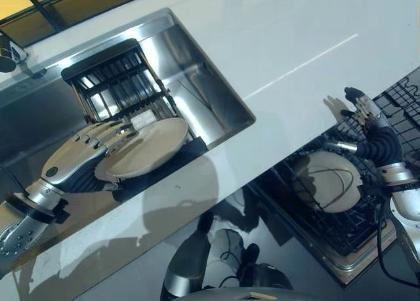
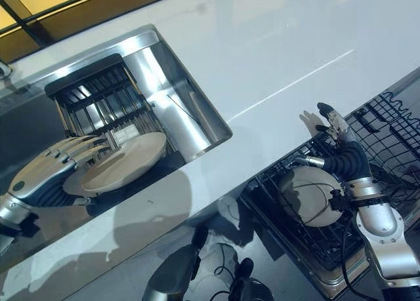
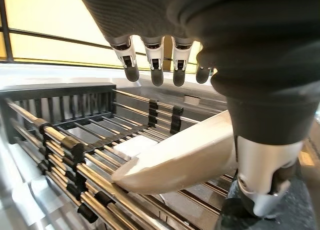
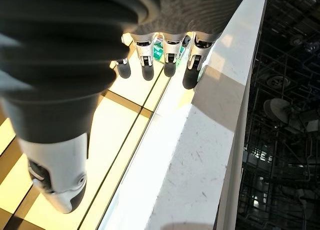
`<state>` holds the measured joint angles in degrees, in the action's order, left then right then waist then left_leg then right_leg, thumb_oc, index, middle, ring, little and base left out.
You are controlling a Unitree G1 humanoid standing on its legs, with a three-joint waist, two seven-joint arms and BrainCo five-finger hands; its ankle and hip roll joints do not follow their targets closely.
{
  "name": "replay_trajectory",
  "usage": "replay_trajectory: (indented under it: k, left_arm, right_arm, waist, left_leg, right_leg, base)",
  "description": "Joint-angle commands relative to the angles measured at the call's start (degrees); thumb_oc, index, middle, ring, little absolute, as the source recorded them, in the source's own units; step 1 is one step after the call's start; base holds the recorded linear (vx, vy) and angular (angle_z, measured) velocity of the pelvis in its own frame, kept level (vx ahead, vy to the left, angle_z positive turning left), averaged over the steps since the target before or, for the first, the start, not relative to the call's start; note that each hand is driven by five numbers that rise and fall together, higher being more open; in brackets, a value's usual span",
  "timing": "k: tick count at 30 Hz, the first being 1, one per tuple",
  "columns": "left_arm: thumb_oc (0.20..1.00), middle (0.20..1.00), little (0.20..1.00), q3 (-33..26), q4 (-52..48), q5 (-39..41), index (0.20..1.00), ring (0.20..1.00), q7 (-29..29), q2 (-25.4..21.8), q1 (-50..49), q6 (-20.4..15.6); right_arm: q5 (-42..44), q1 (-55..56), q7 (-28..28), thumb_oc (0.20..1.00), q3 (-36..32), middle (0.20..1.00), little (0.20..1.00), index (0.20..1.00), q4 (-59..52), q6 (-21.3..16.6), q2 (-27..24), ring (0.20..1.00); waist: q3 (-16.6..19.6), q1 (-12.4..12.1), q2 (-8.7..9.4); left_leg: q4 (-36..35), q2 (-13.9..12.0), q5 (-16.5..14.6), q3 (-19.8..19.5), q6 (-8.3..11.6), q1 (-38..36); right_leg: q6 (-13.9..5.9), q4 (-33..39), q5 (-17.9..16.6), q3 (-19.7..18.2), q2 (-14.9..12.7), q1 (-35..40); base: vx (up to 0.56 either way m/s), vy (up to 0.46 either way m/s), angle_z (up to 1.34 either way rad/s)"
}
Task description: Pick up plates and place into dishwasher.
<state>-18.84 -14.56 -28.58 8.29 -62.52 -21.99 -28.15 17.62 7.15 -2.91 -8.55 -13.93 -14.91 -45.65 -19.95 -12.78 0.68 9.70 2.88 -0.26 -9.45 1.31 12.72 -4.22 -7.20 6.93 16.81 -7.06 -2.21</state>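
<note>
Right now your left hand is down in the sink, fingers over the top of a beige plate and thumb under its rim, but they're still spread, not gripping that plate yet. The plate sits tilted, its far edge resting on the wire dish rack inside the sink. Your right hand hovers w/ straight, relaxed fingers, holding nothing, over the pulled-out dishwasher rack, where a second plate already lies flat-ish among the tines.

Risks, as I judge them: the grip could end up a shallow rim pinch, so the plate could pivot and slip when lifted. Its far edge may snag the rack bars if you pull out flat; tilt it up first. Crossing the white tabletop to the dishwasher, watch the sink wall and the right arm in the drop zone.
</note>
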Motion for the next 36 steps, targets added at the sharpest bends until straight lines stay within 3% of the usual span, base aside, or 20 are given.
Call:
replay_trajectory:
  k: [1,8,18,19,22,23,24,36]
  left_arm:
    - [1.0,1.0,1.0,1.22,1.37,-1.05,1.0,1.0,3.08,-1.27,0.73,1.29]
    - [1.0,1.0,1.0,4.39,2.33,-1.47,1.0,1.0,4.5,-3.3,4.62,2.38]
    - [1.0,1.0,1.0,9.98,4.15,-0.15,1.0,1.0,5.01,-1.32,11.02,5.31]
    - [0.884,0.884,0.884,10.33,4.27,-0.43,0.884,0.884,4.78,-0.99,11.45,5.18]
    - [0.884,0.884,0.884,10.4,4.32,-0.45,0.884,0.884,4.8,-0.99,11.53,5.18]
    - [0.244,0.244,0.244,11.65,4.62,-0.52,0.244,0.244,4.22,-0.8,13.16,5.68]
    - [0.2,0.2,0.2,11.83,4.74,-0.3,0.2,0.2,3.94,-0.73,13.61,5.69]
    - [0.2,0.2,0.2,12.6,4.51,0.14,0.2,0.2,1.77,-0.11,15.05,6.1]
  right_arm:
    - [1.8,-0.93,-1.05,1.0,1.78,1.0,1.0,1.0,2.66,-0.31,-2.92,1.0]
    - [2.45,-1.63,-1.77,1.0,2.06,1.0,1.0,1.0,2.55,-1.73,-2.26,1.0]
    - [1.07,-3.63,-2.49,1.0,3.09,1.0,1.0,1.0,2.98,-1.89,-0.34,1.0]
    - [1.02,-3.74,-2.57,1.0,3.0,1.0,1.0,1.0,2.93,-1.96,-0.12,1.0]
    - [1.01,-3.73,-2.57,1.0,2.98,1.0,1.0,1.0,2.93,-1.95,-0.12,1.0]
    - [0.72,-4.54,-3.02,1.0,3.29,1.0,1.0,1.0,2.91,-1.84,0.42,1.0]
    - [0.39,-4.52,-2.85,1.0,3.27,1.0,1.0,1.0,2.88,-1.96,0.78,1.0]
    - [-0.04,-4.94,-2.35,1.0,2.95,1.0,1.0,1.0,3.0,-1.68,1.62,1.0]
  waist:
    - [-0.56,2.22,0.86]
    - [-2.44,2.77,3.15]
    - [-3.63,3.47,4.71]
    - [-3.74,3.5,4.96]
    - [-3.75,3.46,4.96]
    - [-4.0,3.62,5.46]
    - [-4.01,3.74,5.5]
    - [-3.64,3.88,5.61]
  left_leg:
    - [0.97,-1.35,0.35,1.27,0.94,2.08]
    - [1.03,-1.85,0.21,2.07,0.48,3.53]
    - [0.54,-2.08,0.04,2.7,-0.05,4.08]
    - [0.41,-2.16,0.03,2.74,-0.09,4.09]
    - [0.4,-2.17,0.03,2.76,-0.09,4.08]
    - [0.23,-2.25,-0.1,2.91,-0.22,4.14]
    - [0.05,-2.28,-0.21,3.03,-0.3,3.98]
    - [-0.51,-2.15,-0.55,3.07,-0.59,3.2]
  right_leg:
    - [-0.6,-2.1,-2.83,-2.54,0.51,-2.95]
    - [-1.12,-1.59,-4.18,-3.26,1.26,-4.55]
    - [-1.73,-0.94,-5.4,-4.1,1.29,-5.61]
    - [-1.78,-0.8,-5.56,-4.22,1.36,-5.66]
    - [-1.78,-0.78,-5.57,-4.24,1.36,-5.66]
    - [-2.0,-0.59,-5.89,-4.57,1.46,-5.91]
    - [-2.1,-0.52,-5.95,-4.72,1.45,-5.98]
    - [-2.36,-0.39,-6.14,-5.0,1.32,-5.89]
  base:
    - [-0.07,-0.055,0.0]
    - [-0.05,-0.042,-0.03]
    - [-0.03,-0.002,-0.05]
    - [0.0,0.0,0.0]
    - [-0.01,-0.008,-0.03]
    - [-0.04,-0.022,-0.07]
    - [-0.04,-0.021,-0.05]
    - [0.0,0.001,-0.02]
